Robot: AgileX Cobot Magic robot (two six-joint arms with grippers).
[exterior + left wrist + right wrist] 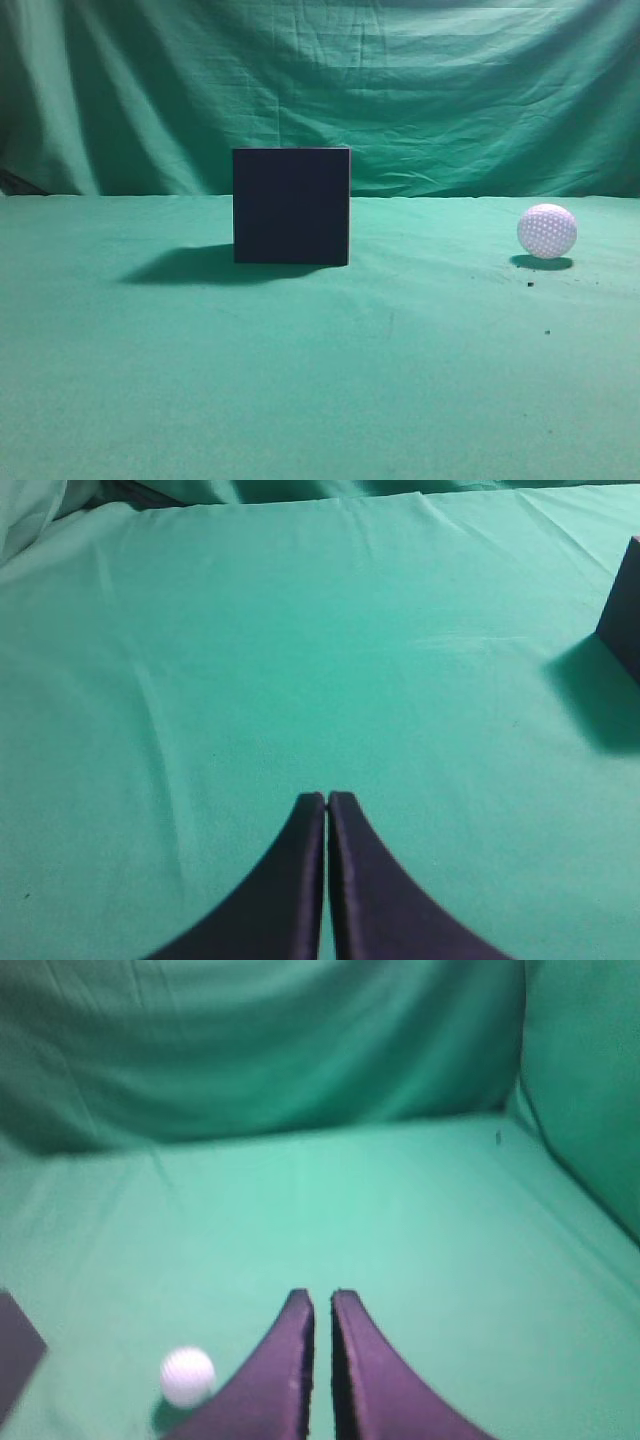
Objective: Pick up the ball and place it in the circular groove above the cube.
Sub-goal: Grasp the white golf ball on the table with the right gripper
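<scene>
Green cloth [320,380] covers the table and hangs as a creased backdrop behind it. Neither arm appears in the exterior view.

Left side: the left gripper [327,798] hovers above bare cloth, its two dark fingers pressed together at the tips with nothing between them. In the left wrist view only a corner of the cube [625,610] shows at the right edge, cut off by the frame, with its shadow beside it.

Centre: the cube [291,206] stands flat on the cloth, dark and plain-faced, casting a shadow to its left. Its top face is not visible from this low angle, so any groove there cannot be made out. No writing or label is readable on it.

Right side: the ball [547,231], white and dimpled, rests on the cloth well apart from the cube. The right gripper [321,1297] hangs above the cloth with its fingers closed together, holding nothing. The ball [187,1376] lies just left of its fingers, slightly blurred.
</scene>
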